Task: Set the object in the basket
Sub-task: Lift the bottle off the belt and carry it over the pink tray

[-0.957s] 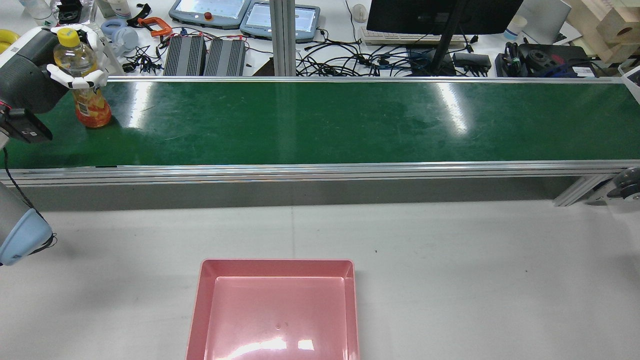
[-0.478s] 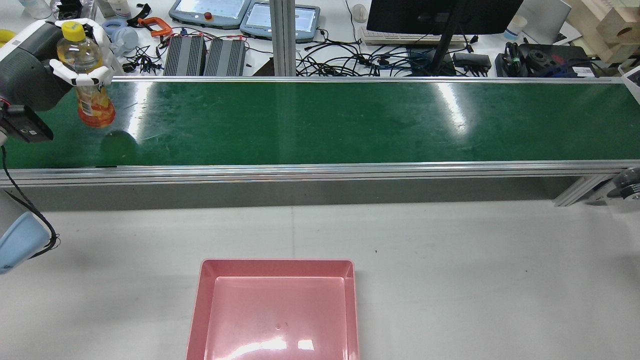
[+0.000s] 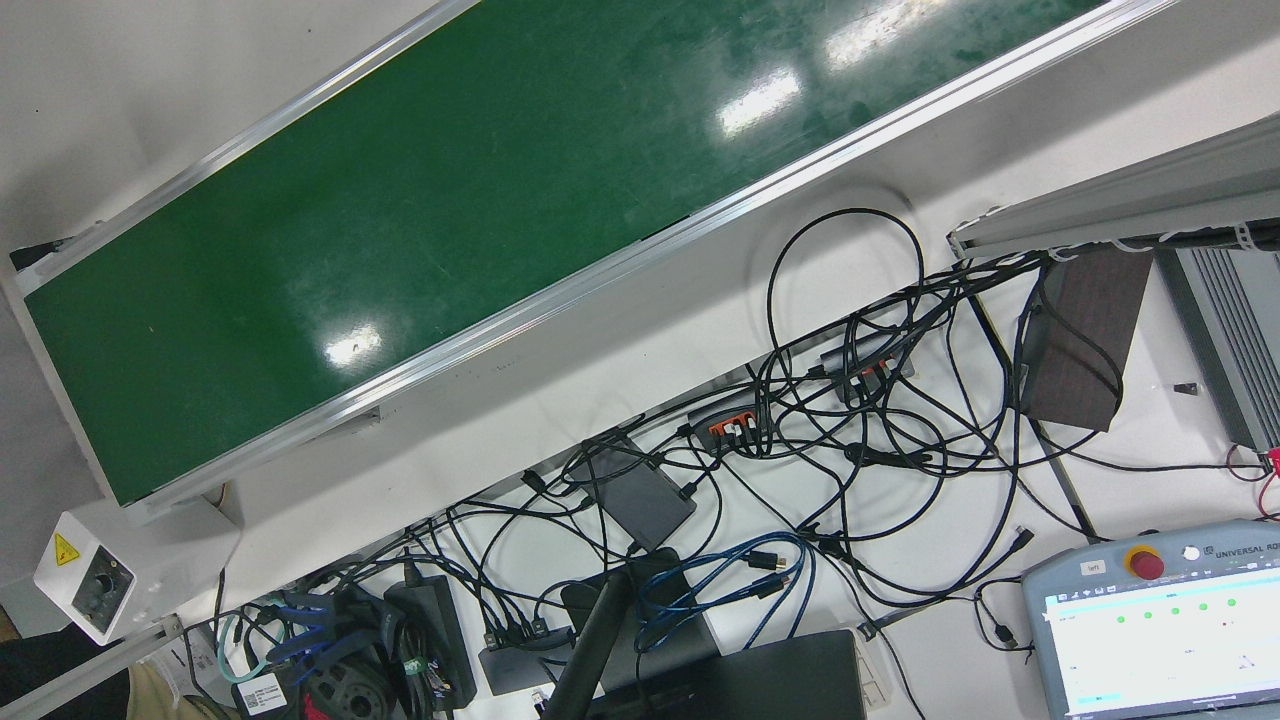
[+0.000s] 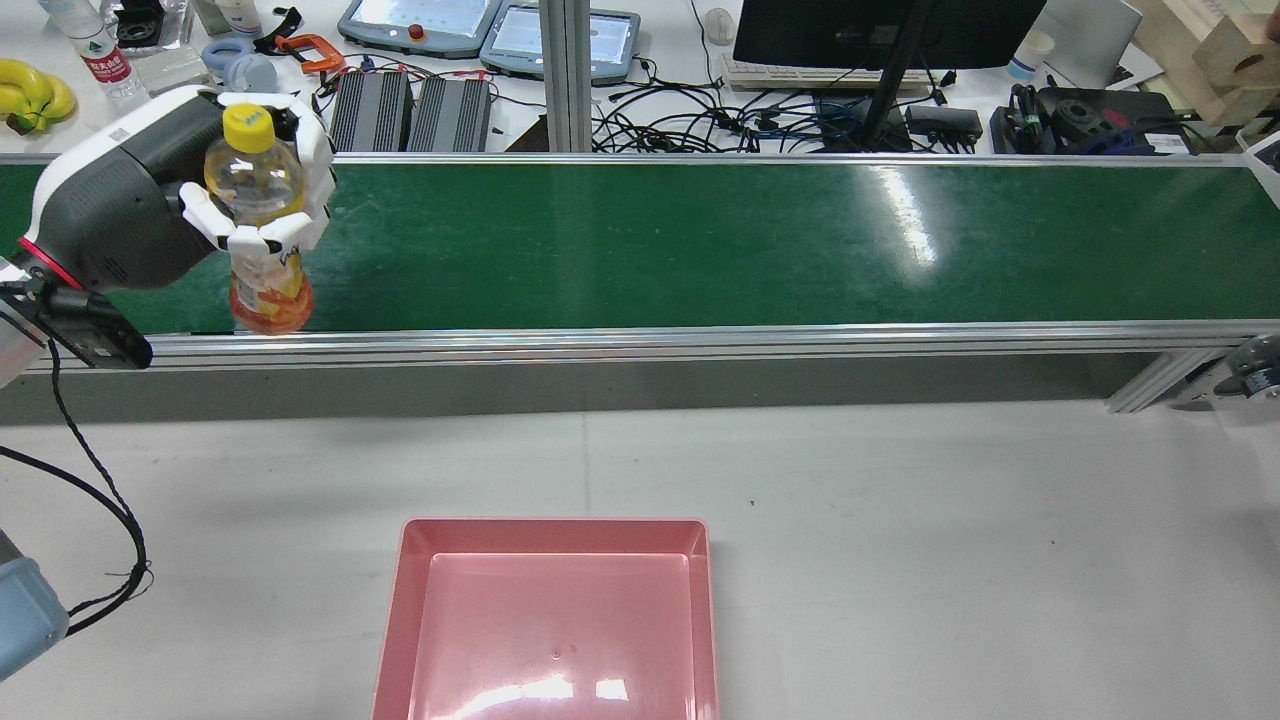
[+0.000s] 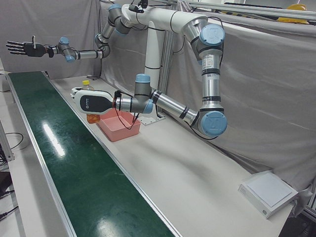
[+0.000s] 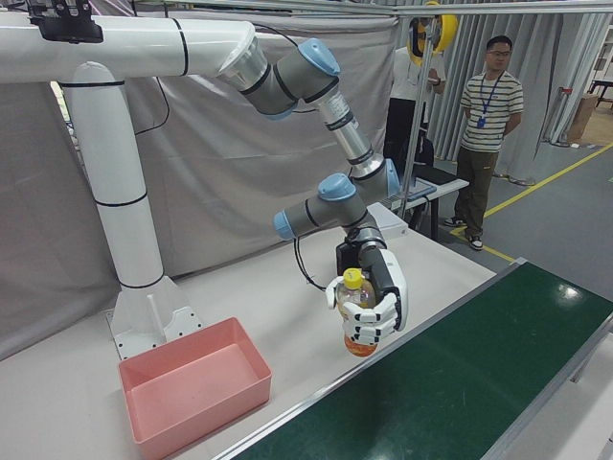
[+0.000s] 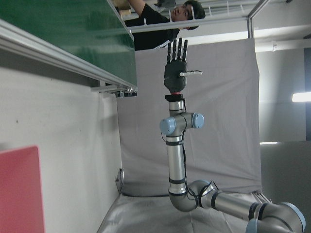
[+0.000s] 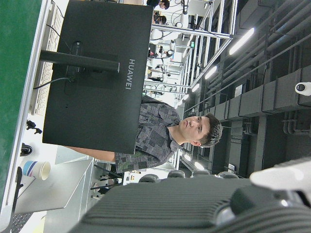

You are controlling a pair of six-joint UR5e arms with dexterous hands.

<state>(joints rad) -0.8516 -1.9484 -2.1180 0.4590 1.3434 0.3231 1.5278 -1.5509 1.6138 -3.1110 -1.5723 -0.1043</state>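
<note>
We see a grey counter carrying a pink basket near us, a green conveyor beyond.

A clear bottle with a yellow cap and orange label is hanging upright above the green belt's near edge. The pink basket is sitting empty on the table.

One held bottle, one pink basket, two hands, two people.
</note>
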